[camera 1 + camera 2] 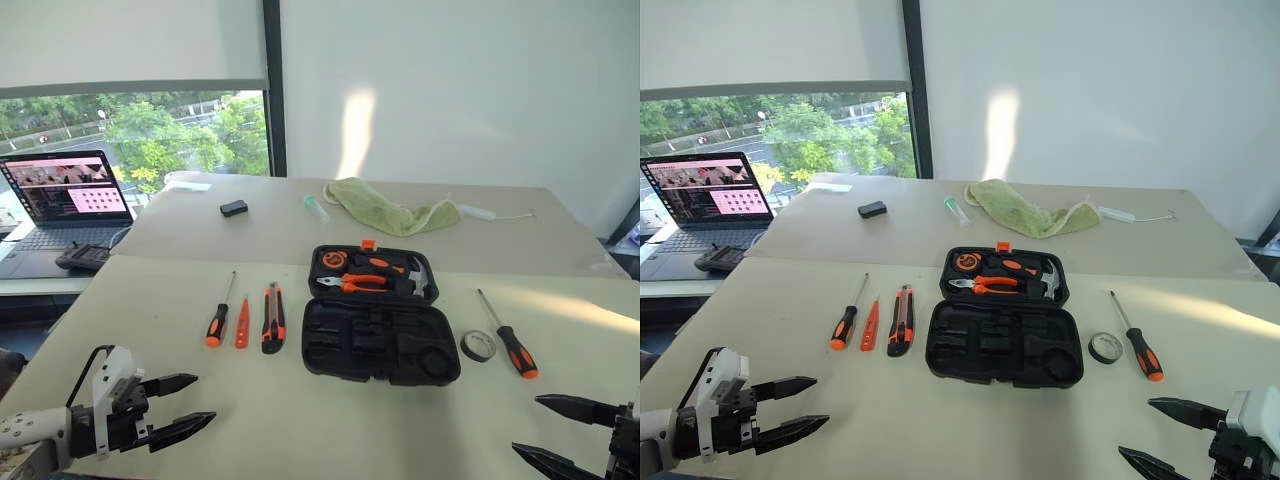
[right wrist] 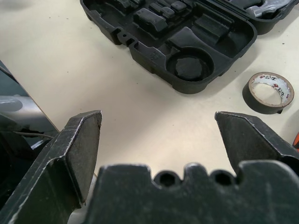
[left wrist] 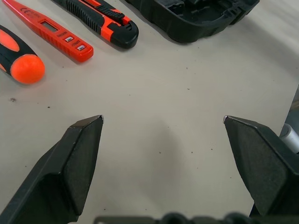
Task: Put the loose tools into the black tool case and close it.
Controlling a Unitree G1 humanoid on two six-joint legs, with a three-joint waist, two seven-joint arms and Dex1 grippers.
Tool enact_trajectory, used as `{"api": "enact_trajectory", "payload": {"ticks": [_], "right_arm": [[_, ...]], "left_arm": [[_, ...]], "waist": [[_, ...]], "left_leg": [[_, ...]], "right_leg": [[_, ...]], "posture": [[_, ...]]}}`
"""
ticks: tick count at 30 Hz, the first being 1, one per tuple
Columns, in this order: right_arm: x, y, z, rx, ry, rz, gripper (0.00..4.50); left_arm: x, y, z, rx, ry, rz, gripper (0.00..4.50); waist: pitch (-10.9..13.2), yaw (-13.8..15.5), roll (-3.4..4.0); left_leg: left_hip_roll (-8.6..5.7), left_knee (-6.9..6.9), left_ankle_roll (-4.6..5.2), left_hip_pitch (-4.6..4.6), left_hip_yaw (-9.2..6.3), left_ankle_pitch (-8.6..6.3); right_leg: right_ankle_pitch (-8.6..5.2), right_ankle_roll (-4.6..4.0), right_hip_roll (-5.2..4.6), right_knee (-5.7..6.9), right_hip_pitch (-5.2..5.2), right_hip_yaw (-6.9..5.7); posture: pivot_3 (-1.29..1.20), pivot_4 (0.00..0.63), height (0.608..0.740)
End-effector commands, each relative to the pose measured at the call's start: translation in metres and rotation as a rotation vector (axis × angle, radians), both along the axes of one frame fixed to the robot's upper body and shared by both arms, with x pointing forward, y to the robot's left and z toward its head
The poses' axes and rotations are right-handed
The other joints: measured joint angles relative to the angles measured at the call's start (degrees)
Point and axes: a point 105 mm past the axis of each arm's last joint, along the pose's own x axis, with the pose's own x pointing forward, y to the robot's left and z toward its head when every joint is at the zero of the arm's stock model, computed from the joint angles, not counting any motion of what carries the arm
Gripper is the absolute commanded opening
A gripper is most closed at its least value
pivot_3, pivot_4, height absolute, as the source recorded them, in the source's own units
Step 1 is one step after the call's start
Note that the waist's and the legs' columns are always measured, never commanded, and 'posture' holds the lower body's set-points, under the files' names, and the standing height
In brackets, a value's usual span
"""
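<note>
Landmark: the black plastic clamshell tool case point(image 1: 381, 315) lies open at the middle of the cream tabletop point(image 1: 300, 420), its lid with fitted pliers and hammer on the far side, its moulded empty slots on the near side.
Left of the case: a screwdriver with a black-orange handle point(image 1: 218, 318), a slim orange tool point(image 1: 242, 327) and an orange-black utility knife point(image 1: 273, 318) lie side by side, the knife just beside the case.
Right of the case: a small dark tape roll point(image 1: 478, 346) sits just beside the near right corner; a second black-orange screwdriver point(image 1: 510, 338) lies just beyond it.
Left hand point(image 1: 183, 405): fingers spread wide, empty, hovering near the tabletop well short of the three left tools.
Right hand point(image 1: 560, 433): fingers spread wide, empty, on the near right of the case, short of the tape roll.
Task state: nothing loaded yet, I judge; all five loose items are still outside.
Risk, flat tools: the slim tool and knife lie low, so fingertips may skid over them and push them off line.
Risk, rolling: round screwdriver handles may roll if nudged from one side.
Risk, crowding: the left tools lie close together, so a wide pinch could catch two.
Risk, seating: a tool dropped across the wrong moulded slot would sit proud and stop the lid latching.
Risk, case: a bump on the light case could slide it.
</note>
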Motion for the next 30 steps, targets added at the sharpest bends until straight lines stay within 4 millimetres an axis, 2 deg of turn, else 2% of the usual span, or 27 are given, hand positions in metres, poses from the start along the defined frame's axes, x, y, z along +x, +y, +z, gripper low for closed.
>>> {"api": "enact_trajectory", "payload": {"ticks": [1, 5, 8, 11, 14, 16, 18, 21, 25, 26, 27, 29, 30], "right_arm": [[0.007, 0.011, 0.01, 0.02, -0.088, 0.033, 4.5], [0.029, 0.045, 0.04, 0.199, -0.236, 0.094, 4.5], [0.028, 0.074, 0.053, 0.238, -0.272, 0.248, 4.5], [0.025, 0.087, 0.058, 0.247, -0.266, 0.33, 4.5], [0.024, 0.095, 0.062, 0.239, -0.259, 0.397, 4.5], [0.024, 0.097, 0.064, 0.223, -0.262, 0.422, 4.5], [0.027, 0.097, 0.065, 0.209, -0.268, 0.427, 4.5], [0.027, 0.097, 0.067, 0.199, -0.271, 0.43, 4.5], [0.027, 0.096, 0.069, 0.191, -0.278, 0.425, 4.5], [0.027, 0.096, 0.068, 0.19, -0.278, 0.422, 4.5], [0.027, 0.095, 0.068, 0.19, -0.278, 0.418, 4.5], [0.027, 0.095, 0.066, 0.191, -0.28, 0.407, 4.5], [0.027, 0.095, 0.065, 0.193, -0.28, 0.402, 4.5]], "left_arm": [[0.019, -0.003, 0.016, -0.028, -0.087, 0.075, 4.43], [0.059, -0.003, 0.039, -0.087, -0.162, 0.328, 4.43], [0.09, 0.013, 0.039, 0.025, -0.103, 0.635, 4.43], [0.101, 0.008, 0.041, 0.076, -0.072, 0.721, 4.43], [0.111, -0.001, 0.028, 0.129, 0.012, 0.796, 4.43], [0.112, -0.016, 0.016, 0.137, 0.077, 0.763, 4.43], [0.11, -0.02, 0.004, 0.181, 0.113, 0.774, 4.43], [0.108, -0.019, -0.001, 0.187, 0.121, 0.809, 3.68], [0.107, -0.016, -0.001, 0.181, 0.106, 0.834, 2.12], [0.108, -0.015, 0.001, 0.174, 0.096, 0.835, 1.87], [0.109, -0.013, 0.002, 0.171, 0.084, 0.835, 1.35], [0.11, -0.014, 0.005, 0.139, 0.062, 0.82, 0.86], [0.111, -0.016, 0.006, 0.117, 0.05, 0.799, 0.86]], "waist": [[0.0, 0.0, 0.01], [0.0, 0.4, -0.03], [0.0, 0.5, -0.05], [0.0, 0.4, -0.08], [0.0, 0.5, -0.12], [0.0, 0.4, -0.16], [0.0, 0.4, -0.19], [0.0, 0.4, -0.2], [0.0, 0.4, -0.2], [0.0, 0.4, -0.2], [0.0, 0.4, -0.2], [0.0, 0.4, -0.2], [0.0, 0.5, -0.2]], "left_leg": [[0.0, 0.0, 0.0, 0.0, 0.0, 0.0], [0.05, 0.09, -0.05, 0.07, -0.09, 0.01], [0.01, 0.07, -0.08, 0.1, -0.09, 0.08], [-0.04, 0.03, 0.06, 0.01, -0.1, 0.23], [-0.03, 0.03, -0.33, 0.0, -0.1, 0.23], [-0.04, 0.04, -0.33, -0.06, -0.09, 0.22], [-0.04, 0.04, -0.32, -0.08, -0.08, 0.21], [-0.01, 0.03, -0.21, -0.03, -0.08, 0.14], [0.04, 0.02, -0.07, 0.04, -0.1, 0.07], [0.05, 0.03, -0.08, 0.03, -0.1, 0.07], [0.06, 0.03, -0.08, 0.05, -0.11, 0.08], [0.05, 0.04, -0.08, 0.03, -0.11, 0.08], [0.06, 0.03, -0.08, 0.01, -0.11, 0.08]], "right_leg": [[0.0, 0.0, 0.0, 0.0, 0.0, 0.0], [0.08, 0.15, -0.06, 0.0, 0.01, 0.02], [0.4, 0.41, 0.09, 0.07, 0.14, 0.01], [0.42, 0.41, 0.43, 0.1, 0.11, 0.03], [0.41, 0.41, 0.56, 0.06, 0.11, 0.04], [0.4, 0.42, 0.58, 0.0, 0.09, 0.05], [0.39, 0.41, 0.58, -0.02, 0.08, 0.06], [0.36, 0.36, 0.57, 0.01, 0.09, 0.09], [0.33, 0.25, 0.55, 0.08, 0.09, 0.13], [0.32, 0.24, 0.56, 0.09, 0.09, 0.13], [0.32, 0.23, 0.56, 0.1, 0.1, 0.14], [0.32, 0.22, 0.54, 0.1, 0.08, 0.14], [0.32, 0.22, 0.54, 0.09, 0.07, 0.14]], "posture": [[0.0, 0.15, 0.74], [0.0, 0.15, 0.74], [0.0, 0.15, 0.74], [0.0, 0.15, 0.74], [0.0, 0.15, 0.74], [0.0, 0.15, 0.74], [0.0, 0.15, 0.74], [0.0, 0.15, 0.74], [0.0, 0.15, 0.74], [0.0, 0.15, 0.74], [0.0, 0.15, 0.74], [0.0, 0.15, 0.74], [0.0, 0.15, 0.74]]}}
